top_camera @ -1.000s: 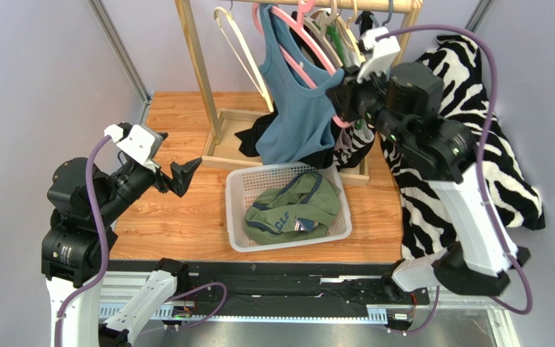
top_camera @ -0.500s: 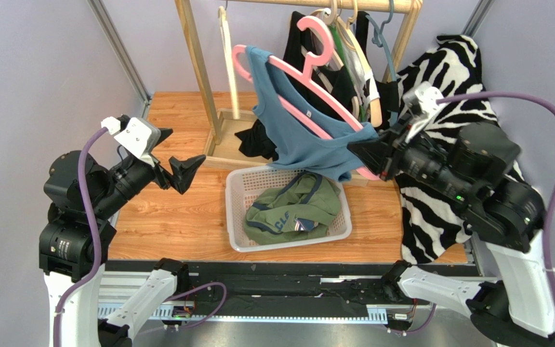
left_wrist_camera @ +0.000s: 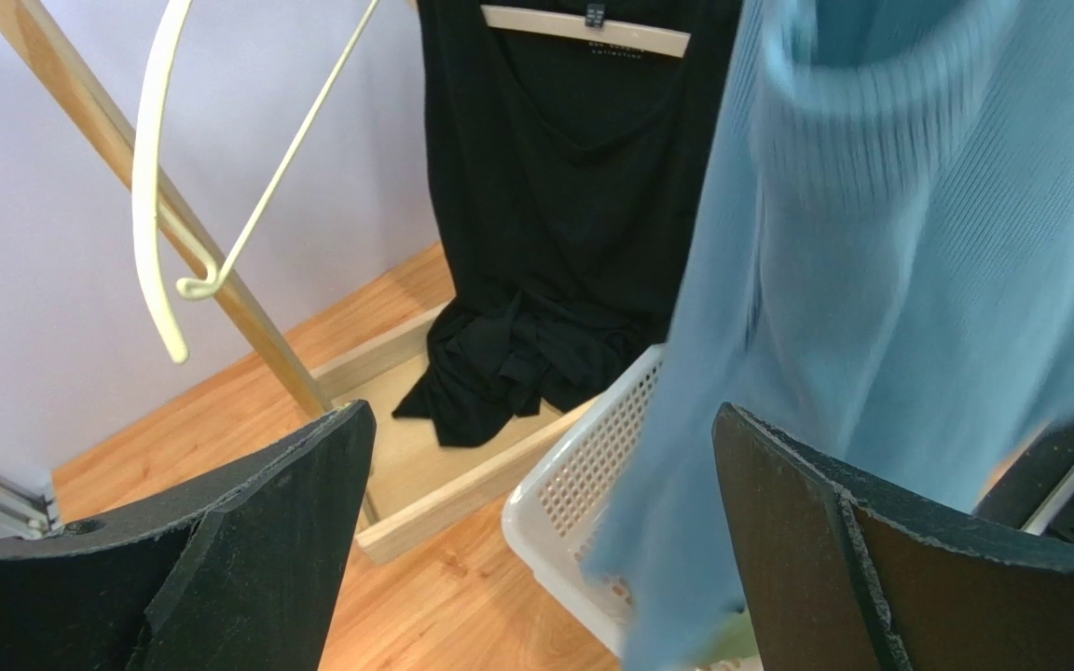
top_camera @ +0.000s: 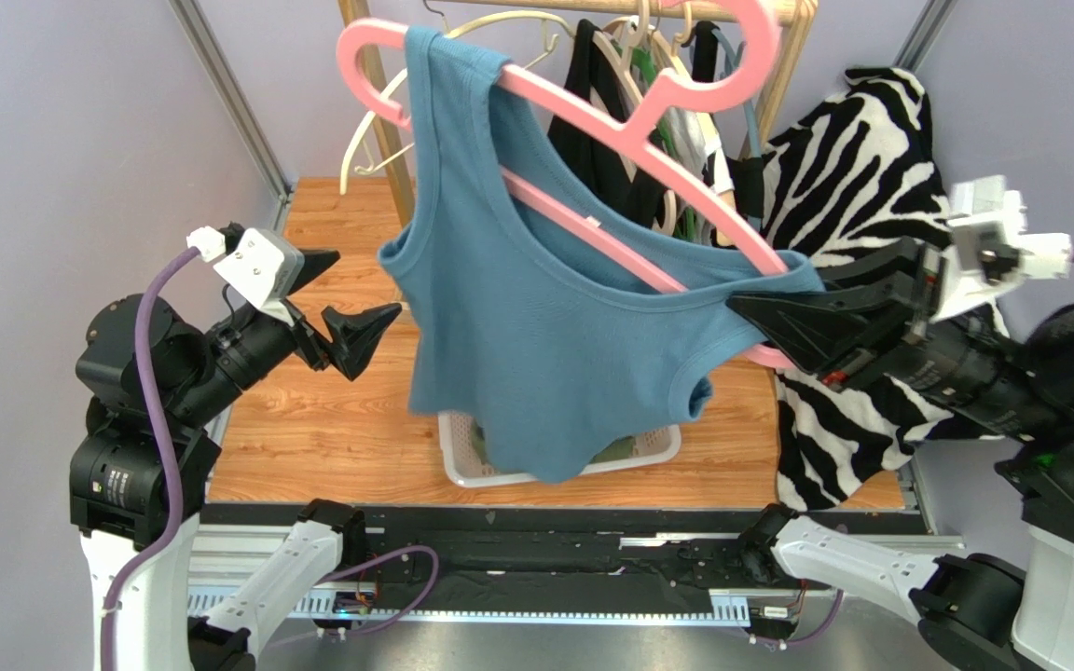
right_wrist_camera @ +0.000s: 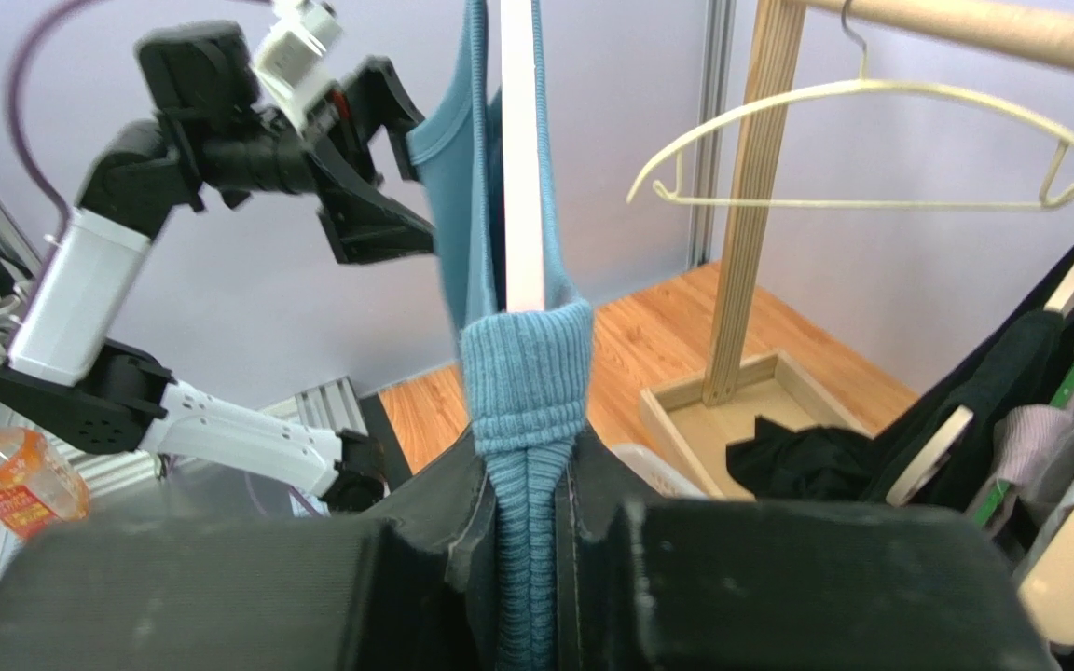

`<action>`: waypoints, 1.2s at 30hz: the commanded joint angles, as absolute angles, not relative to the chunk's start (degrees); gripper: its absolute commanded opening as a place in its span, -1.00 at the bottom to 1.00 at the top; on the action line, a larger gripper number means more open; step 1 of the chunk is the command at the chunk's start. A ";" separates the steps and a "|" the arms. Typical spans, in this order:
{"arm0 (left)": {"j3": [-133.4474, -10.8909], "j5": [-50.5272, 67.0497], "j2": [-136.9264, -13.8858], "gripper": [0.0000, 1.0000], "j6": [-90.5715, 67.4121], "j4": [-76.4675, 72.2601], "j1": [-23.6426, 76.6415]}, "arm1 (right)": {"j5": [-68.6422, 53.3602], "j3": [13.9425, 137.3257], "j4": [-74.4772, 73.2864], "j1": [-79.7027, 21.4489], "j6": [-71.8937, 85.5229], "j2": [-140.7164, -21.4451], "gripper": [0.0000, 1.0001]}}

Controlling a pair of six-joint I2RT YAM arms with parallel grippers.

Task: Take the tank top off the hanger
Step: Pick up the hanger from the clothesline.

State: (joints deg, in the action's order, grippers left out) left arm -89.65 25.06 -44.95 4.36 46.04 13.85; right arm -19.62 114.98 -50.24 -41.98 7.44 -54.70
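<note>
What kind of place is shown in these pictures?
Likely a robot lab cell staged as a closet: a wooden clothes rack, a white laundry basket, and metal-framed walls.

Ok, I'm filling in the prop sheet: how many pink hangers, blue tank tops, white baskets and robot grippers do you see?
pink hanger: 1
blue tank top: 1
white basket: 1
grippers: 2, the left gripper and the right gripper
Total: 5
</note>
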 commanded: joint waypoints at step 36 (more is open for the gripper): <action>-87.20 29.62 -49.22 0.98 -13.44 36.84 13.71 | -21.71 90.27 -47.46 -42.28 5.98 -51.59 -1.00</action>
